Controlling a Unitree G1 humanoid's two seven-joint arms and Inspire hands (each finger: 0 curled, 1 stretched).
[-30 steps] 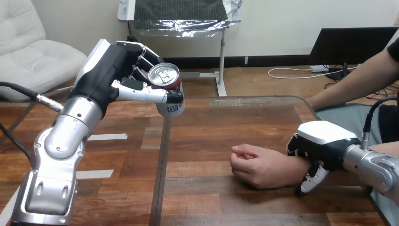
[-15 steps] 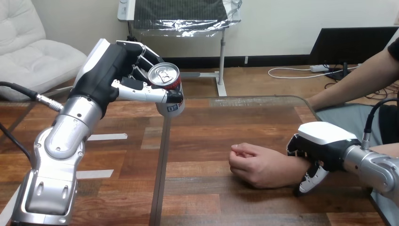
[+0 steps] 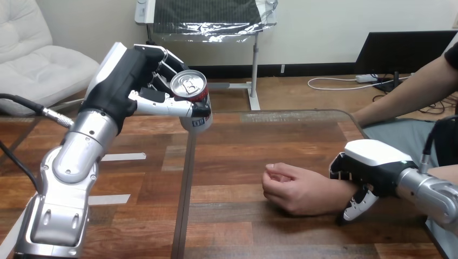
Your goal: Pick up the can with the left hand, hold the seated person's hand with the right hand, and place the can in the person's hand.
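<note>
My left hand (image 3: 132, 86) holds a red and white can (image 3: 192, 102) upright, well above the table at the upper left, with thumb and fingers curled round it. The person's hand (image 3: 294, 189) rests on the table at centre right, loosely closed, fingers pointing left. My right hand (image 3: 367, 167) sits over the person's wrist, fingers and thumb curled round it. The can is apart from the person's hand, up and to the left of it.
The wooden table (image 3: 232, 162) has a metal seam running front to back down its middle. Two strips of white tape (image 3: 123, 157) lie on the left half. The person's forearm (image 3: 410, 91) comes in from the right edge.
The can has stayed at the same tilt in my left hand. The person's hand and my right hand have shifted a little to the left.
</note>
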